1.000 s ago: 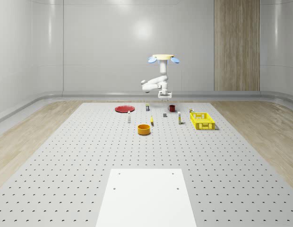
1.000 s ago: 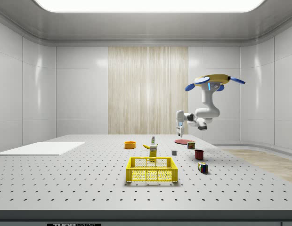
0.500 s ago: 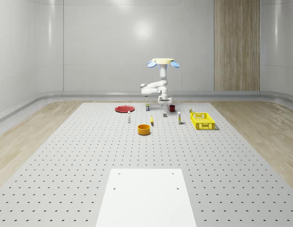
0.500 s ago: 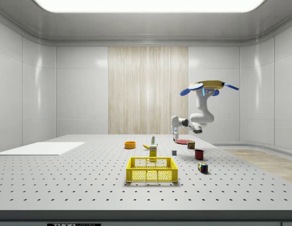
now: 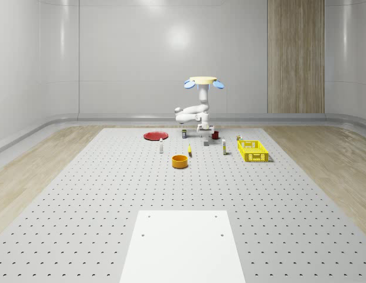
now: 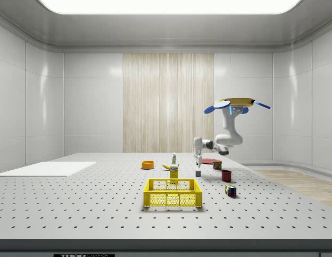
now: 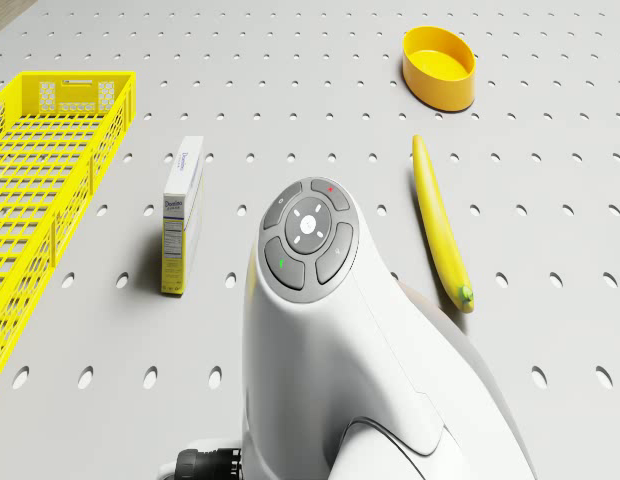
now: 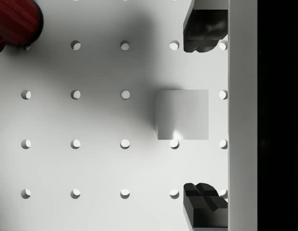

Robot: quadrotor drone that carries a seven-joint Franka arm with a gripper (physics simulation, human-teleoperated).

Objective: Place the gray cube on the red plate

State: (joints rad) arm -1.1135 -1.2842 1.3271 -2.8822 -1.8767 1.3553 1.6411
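Above the perforated table (image 5: 112, 194) the drone (image 5: 203, 82) hovers beside the red mug (image 5: 155, 135), its gripper (image 8: 204, 115) hanging directly over the gray cube (image 8: 182, 114), which sits on the table between the spread fingers (image 8: 203, 30).

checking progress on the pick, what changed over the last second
The drone sank lower above the table while the arm folded and lowered the claw, open, to just above the gray cube. Nothing is gripped yet. The cube, red plate and the other items stayed put.
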